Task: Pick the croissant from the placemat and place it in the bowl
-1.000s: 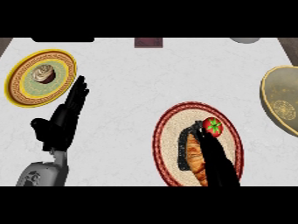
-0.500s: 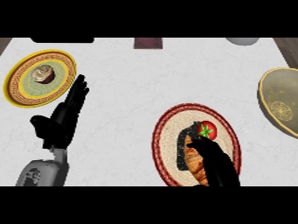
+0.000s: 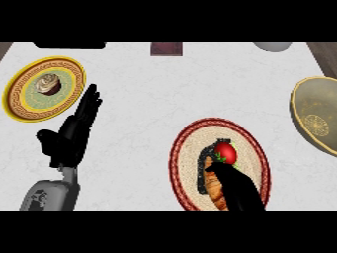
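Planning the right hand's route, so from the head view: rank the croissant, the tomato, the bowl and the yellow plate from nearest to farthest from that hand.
From the right hand, in the head view:
1. Croissant: on the placemat, right against the hand's left side.
2. Tomato: same placemat, just ahead of the fingers.
3. Bowl: at the counter's right edge, up and right.
4. Yellow plate: far left, beyond the resting left hand.

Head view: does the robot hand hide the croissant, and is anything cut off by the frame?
Head view: the right robot hand covers much of the croissant on the placemat; the bowl is cut by the right edge; dark objects at the top edge are cropped.
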Robot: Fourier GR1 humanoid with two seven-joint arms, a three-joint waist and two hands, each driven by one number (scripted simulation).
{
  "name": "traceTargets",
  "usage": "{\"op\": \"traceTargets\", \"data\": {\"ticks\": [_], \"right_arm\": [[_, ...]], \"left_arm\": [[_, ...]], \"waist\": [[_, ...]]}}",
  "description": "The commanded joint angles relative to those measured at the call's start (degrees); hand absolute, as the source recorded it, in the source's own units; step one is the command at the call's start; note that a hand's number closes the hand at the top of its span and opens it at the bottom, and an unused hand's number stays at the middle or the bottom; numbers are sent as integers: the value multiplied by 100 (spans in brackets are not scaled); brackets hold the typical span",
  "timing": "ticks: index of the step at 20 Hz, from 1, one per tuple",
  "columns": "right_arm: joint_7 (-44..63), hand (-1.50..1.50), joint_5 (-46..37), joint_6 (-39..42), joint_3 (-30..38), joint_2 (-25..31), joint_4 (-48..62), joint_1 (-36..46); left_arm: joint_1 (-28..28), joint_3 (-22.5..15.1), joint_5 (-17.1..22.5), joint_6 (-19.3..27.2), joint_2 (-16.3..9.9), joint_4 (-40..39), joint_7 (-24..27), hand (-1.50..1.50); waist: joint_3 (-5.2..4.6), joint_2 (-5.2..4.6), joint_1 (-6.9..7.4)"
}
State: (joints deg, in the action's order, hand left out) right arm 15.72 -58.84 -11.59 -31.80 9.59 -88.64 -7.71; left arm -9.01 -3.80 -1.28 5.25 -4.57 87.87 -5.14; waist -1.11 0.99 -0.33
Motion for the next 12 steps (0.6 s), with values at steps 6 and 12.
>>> {"op": "traceTargets", "data": {"ticks": [6, 12], "right_arm": [[-979, 150, 2792, 525, 829, -260, -1166, -270], [-1932, 150, 3450, 358, 1234, 71, -2378, -613]], "left_arm": [[145, 27, -42, -21, -94, 190, -5, 0], [224, 183, 104, -135, -184, 227, -53, 0]], "waist": [[123, -93, 10], [114, -79, -24]]}}
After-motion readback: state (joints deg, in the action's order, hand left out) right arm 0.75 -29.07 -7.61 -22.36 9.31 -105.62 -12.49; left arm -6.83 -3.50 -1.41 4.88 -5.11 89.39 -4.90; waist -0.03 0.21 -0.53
